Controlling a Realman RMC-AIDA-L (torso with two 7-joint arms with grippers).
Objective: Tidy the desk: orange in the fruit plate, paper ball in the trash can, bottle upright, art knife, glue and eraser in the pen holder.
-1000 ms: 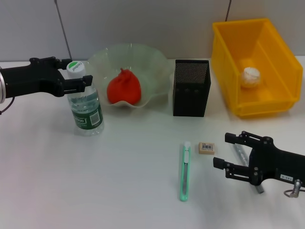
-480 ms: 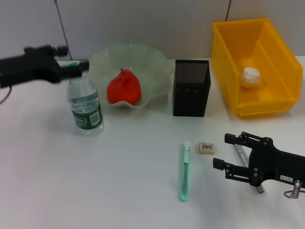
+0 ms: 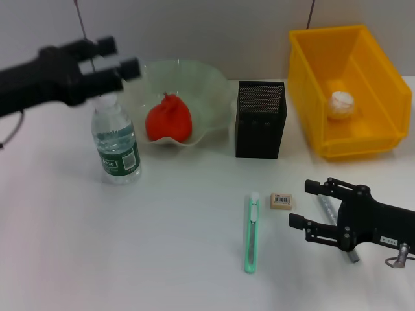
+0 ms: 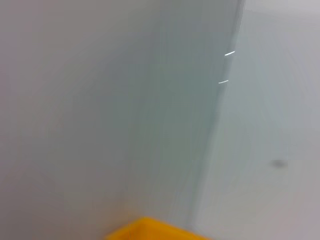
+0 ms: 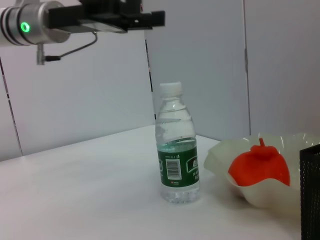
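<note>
Bottle [image 3: 117, 144] of clear ribbed plastic stands upright beside wavy-rimmed plate [image 3: 214, 91].

The left hand [image 3: 120, 57] is raised at the far left, its arm reaching in from the left edge, fingers spread apart and holding nothing. The right hand [image 3: 303, 204] sits low at the near right, fingers parted and pointing left, also holding nothing.
</note>
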